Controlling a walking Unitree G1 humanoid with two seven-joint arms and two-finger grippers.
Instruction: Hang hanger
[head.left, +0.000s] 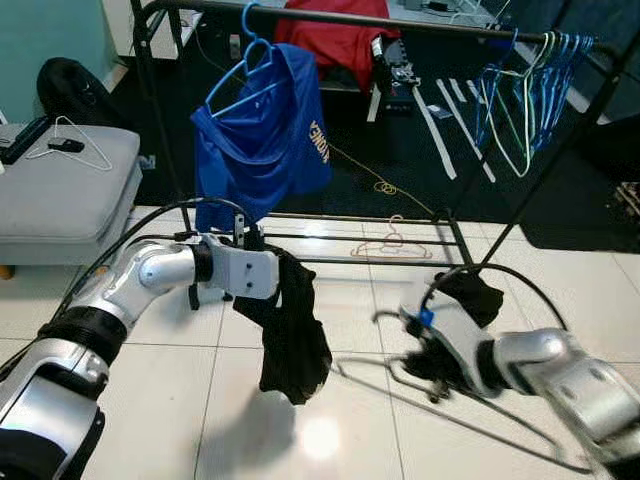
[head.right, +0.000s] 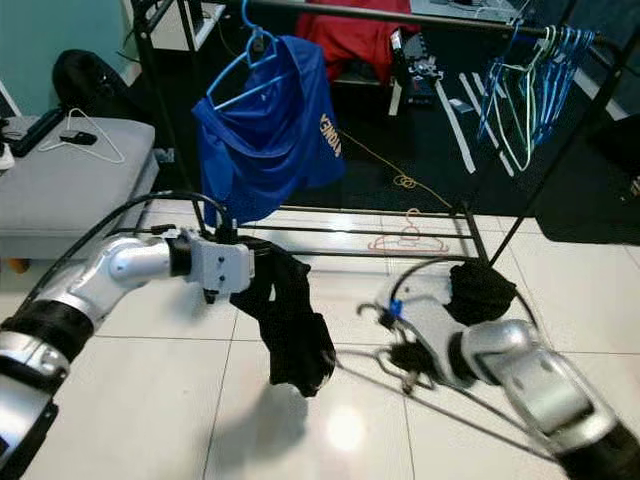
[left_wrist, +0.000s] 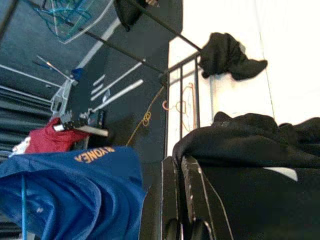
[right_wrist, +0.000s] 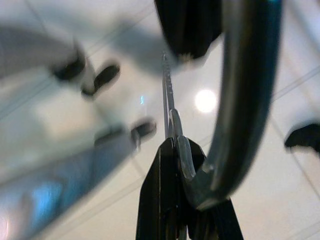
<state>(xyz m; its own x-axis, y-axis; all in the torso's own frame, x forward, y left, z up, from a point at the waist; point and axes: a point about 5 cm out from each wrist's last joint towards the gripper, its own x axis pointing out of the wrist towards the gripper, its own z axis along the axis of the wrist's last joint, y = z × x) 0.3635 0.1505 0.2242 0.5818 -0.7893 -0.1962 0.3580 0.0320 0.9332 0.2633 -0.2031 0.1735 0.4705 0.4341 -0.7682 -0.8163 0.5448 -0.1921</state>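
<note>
Right claw (head.right: 405, 362) clamped shut on the wire hanger (head.right: 450, 400), held low over the tiled floor (head.right: 150, 400), below the rail (head.left: 400, 22). Left claw (head.left: 262, 262) closed on a black garment (head.left: 292, 335) hanging beside it.

Two black garments (head.left: 290, 330), one hung shirt (head.left: 262, 140)

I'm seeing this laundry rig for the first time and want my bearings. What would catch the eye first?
Most striking is the blue shirt hanging on a blue hanger from the black clothes rack straight ahead. In front of it, the left gripper holds a black garment dangling over the white tiled floor. To the right, the right gripper is shut on a wire hanger held low, with another dark garment lying on the tiles behind it.
</note>
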